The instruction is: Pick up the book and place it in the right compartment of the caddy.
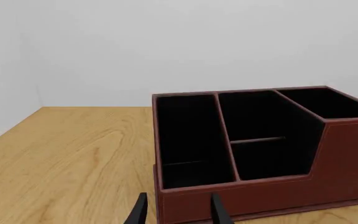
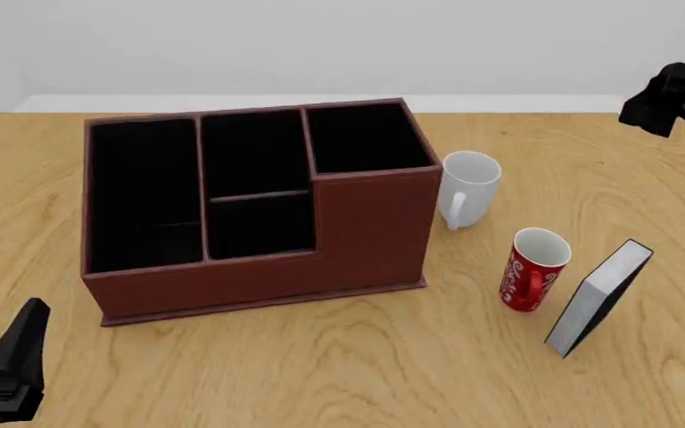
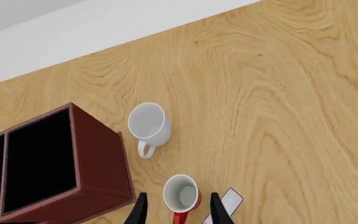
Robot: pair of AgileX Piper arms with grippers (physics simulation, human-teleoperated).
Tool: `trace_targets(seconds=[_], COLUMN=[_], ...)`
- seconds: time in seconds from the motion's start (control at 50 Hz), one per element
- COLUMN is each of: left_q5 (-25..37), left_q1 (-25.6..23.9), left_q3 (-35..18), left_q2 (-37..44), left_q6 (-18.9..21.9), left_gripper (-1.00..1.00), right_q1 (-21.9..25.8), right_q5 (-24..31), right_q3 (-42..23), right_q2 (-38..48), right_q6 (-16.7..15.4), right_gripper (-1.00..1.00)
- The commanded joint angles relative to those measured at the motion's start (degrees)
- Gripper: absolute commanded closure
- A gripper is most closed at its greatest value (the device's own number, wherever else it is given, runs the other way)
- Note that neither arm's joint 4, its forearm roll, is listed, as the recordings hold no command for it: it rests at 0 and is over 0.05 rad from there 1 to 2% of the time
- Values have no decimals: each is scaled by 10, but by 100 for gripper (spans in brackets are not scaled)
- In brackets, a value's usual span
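Book (image 2: 602, 295) upright on table (image 2: 318, 366), tilted, white page edges facing front, just right of red mug (image 2: 534, 268); not in caddy (image 2: 367, 236).

Left to right in front view:
- Left gripper (image 2: 7, 374) low at near-left corner, short of caddy's front-left corner. Fingers (image 1: 140, 212) apart, nothing between.
- Caddy left of centre. Compartments all black inside, nothing visible in any. Left one full depth, middle split by a low divider, right one small at rear behind the tall stepped front.
- White mug (image 2: 467, 189) just beside caddy's right wall, handle toward front. Interior looks empty.
- Red mug nearer, right of caddy's front corner, also looks empty in right wrist view.
- Right gripper (image 3: 177, 210) high at far right, beyond red mug (image 3: 180, 196), fingers spread, holding nothing.

Open table ahead of caddy front and right of book out to edge.
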Motion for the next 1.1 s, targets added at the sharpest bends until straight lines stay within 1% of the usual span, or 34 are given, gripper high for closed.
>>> trace_targets(seconds=[0.02, 0.04, 0.06, 0.08, 0.16, 0.18, 0.2, 0.22, 0.34, 0.36, 0.38, 0.4, 0.42, 0.44, 0.46, 0.48, 0.54, 0.56, 0.58, 0.64, 0.66, 0.7, 0.72, 0.74, 0.78, 0.88, 0.9, 0.92, 0.96, 0.98, 1.04, 1.06, 1.08, 1.1], left_q5=[0, 0, 0, 0, 0, 0, 0, 0, 0, 0, 0, 0, 0, 0, 0, 0, 0, 0, 0, 0, 0, 0, 0, 0, 0, 0, 0, 0, 0, 0, 0, 0, 0, 0], left_q1=[0, 0, 0, 0, 0, 0, 0, 0, 0, 0, 0, 0, 0, 0, 0, 0, 0, 0, 0, 0, 0, 0, 0, 0, 0, 0, 0, 0, 0, 0, 0, 0, 0, 0], left_q3=[0, 0, 0, 0, 0, 0, 0, 0, 0, 0, 0, 0, 0, 0, 0, 0, 0, 0, 0, 0, 0, 0, 0, 0, 0, 0, 0, 0, 0, 0, 0, 0, 0, 0], left_q2=[0, 0, 0, 0, 0, 0, 0, 0, 0, 0, 0, 0, 0, 0, 0, 0, 0, 0, 0, 0, 0, 0, 0, 0, 0, 0, 0, 0, 0, 0, 0, 0, 0, 0], left_q6=[0, 0, 0, 0, 0, 0, 0, 0, 0, 0, 0, 0, 0, 0, 0, 0, 0, 0, 0, 0, 0, 0, 0, 0, 0, 0, 0, 0, 0, 0, 0, 0, 0, 0], left_gripper=[-100, -100, -100, -100, -100, -100, -100, -100, -100, -100, -100, -100, -100, -100, -100, -100, -100, -100, -100, -100, -100, -100, -100, -100, -100, -100, -100, -100, -100, -100, -100, -100, -100, -100], right_q1=[-17, -24, -21, -21, -36, -40, -38, -44, -60, -65, -59, -62, -73, -68, -68, -70, -77, -77, -82, -87, -91, -94, -98, -95, -104, -105, -108, -113, -115, -117, -119, -123, -126, -124], right_q5=[12, 15, 10, 11, 12, 13, 13, 15, 11, 10, 6, 6, 3, -1, -1, -1, -6, -6, -6, -10, -13, -14, -18, -16, -18, -22, -25, -27, -32, -33, -40, -42, -46, -49], right_q3=[-2, -3, 7, 5, 6, 4, 7, 3, 13, 14, 19, 19, 27, 36, 36, 37, 41, 41, 42, 55, 61, 62, 67, 64, 64, 71, 74, 76, 80, 80, 90, 91, 97, 99], right_q2=[10, 14, 9, 10, 6, 6, 4, 5, -5, -4, -7, -6, -7, -11, -11, -10, -13, -13, -13, -18, -20, -20, -22, -21, -20, -19, -19, -17, -16, -14, -12, -8, -9, -7], right_q6=[23, 1, 27, 17, 21, 17, 25, 16, 22, 16, 32, 19, 20, 32, 32, 22, 33, 33, 26, 28, 36, 28, 40, 32, 33, 31, 35, 30, 36, 28, 33, 23, 31, 28], right_gripper=[-100, -100, -100, -100, -100, -100, -100, -100, -100, -100, -100, -100, -100, -100, -100, -100, -100, -100, -100, -100, -100, -100, -100, -100, -100, -100, -100, -100, -100, -100, -100, -100, -100, -100])
